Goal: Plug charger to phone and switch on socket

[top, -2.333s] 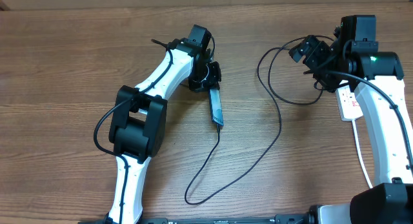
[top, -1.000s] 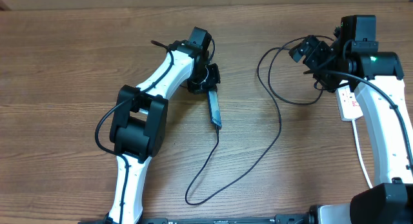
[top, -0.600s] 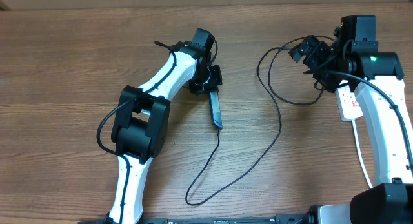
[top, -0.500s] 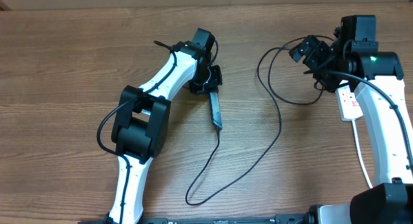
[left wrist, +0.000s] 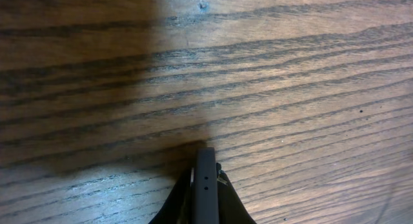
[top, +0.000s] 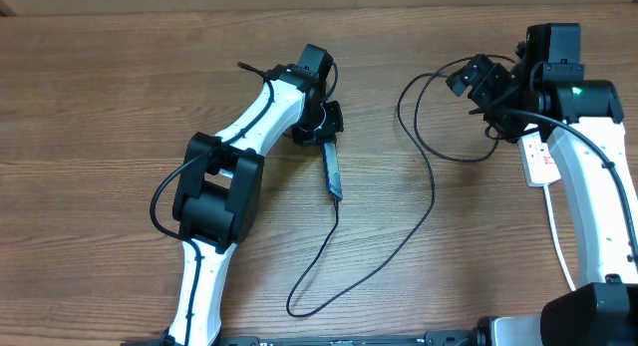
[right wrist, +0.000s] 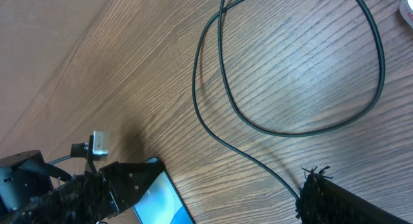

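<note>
My left gripper (top: pixel 321 122) is shut on the far end of the phone (top: pixel 332 172), which stands tilted on its long edge on the table. In the left wrist view the phone's dark edge (left wrist: pixel 205 169) sits between the fingers of the left gripper (left wrist: pixel 205 195). The charger (top: pixel 399 248) meets the phone's near end, loops across the table and runs up to my right arm; its plug is hidden. My right gripper (top: pixel 477 82) is open and empty above the cable loop (right wrist: pixel 284 130). In the right wrist view the right gripper (right wrist: pixel 229 179) shows the phone's blue screen (right wrist: pixel 164 201). The socket (top: pixel 541 163) lies partly under the right arm.
The wooden table's far edge (top: pixel 399 5) runs along the top of the overhead view. The socket's white cord (top: pixel 556 236) runs toward the front right, beside the right arm's base. A small metal connector (right wrist: pixel 99 144) shows beside my right gripper's left finger.
My left arm has moved down slightly and the phone looks much the same. The right arm and the cable loop have not moved.
</note>
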